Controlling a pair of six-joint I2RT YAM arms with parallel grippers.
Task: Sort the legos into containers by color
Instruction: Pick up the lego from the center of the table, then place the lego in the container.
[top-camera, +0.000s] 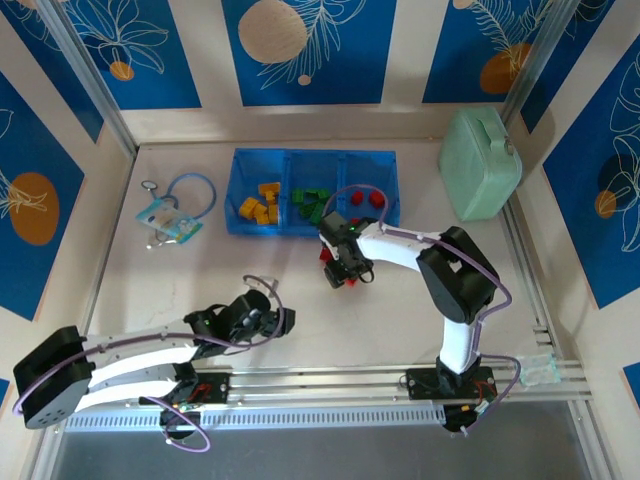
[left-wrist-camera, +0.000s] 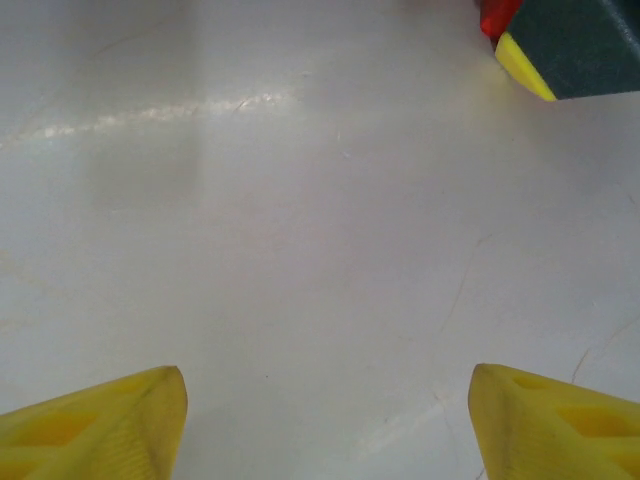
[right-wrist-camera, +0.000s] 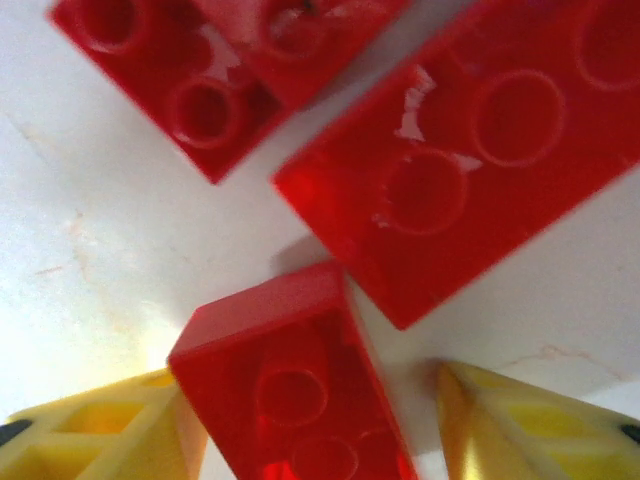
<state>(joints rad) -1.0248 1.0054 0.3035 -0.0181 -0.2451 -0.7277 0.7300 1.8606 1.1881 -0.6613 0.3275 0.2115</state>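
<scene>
Several red bricks (right-wrist-camera: 470, 150) on desk (top-camera: 330, 330) near tray (top-camera: 392, 160) | right end effector (top-camera: 346, 270) straddles nearest brick (right-wrist-camera: 290, 380), gap at one finger (right-wrist-camera: 500, 420), not clamped | centre, squeeze flat sides, lift straight | left end effector (left-wrist-camera: 327, 400) open, empty

This is looking like a robot lab cell. Two arms (top-camera: 130, 355) are sitting bolted to an aluminium rail (top-camera: 330, 378) at the near edge of a white bench (top-camera: 200, 280), with cables (top-camera: 505, 290) looping off them. Metal posts (top-camera: 85, 75) are framing walls (top-camera: 405, 60) that are wearing blue leaf-print panels (top-camera: 300, 85). A tray (top-camera: 255, 165) of toy bricks (top-camera: 310, 203) and a green box (top-camera: 480, 165) are lying out on it.
</scene>
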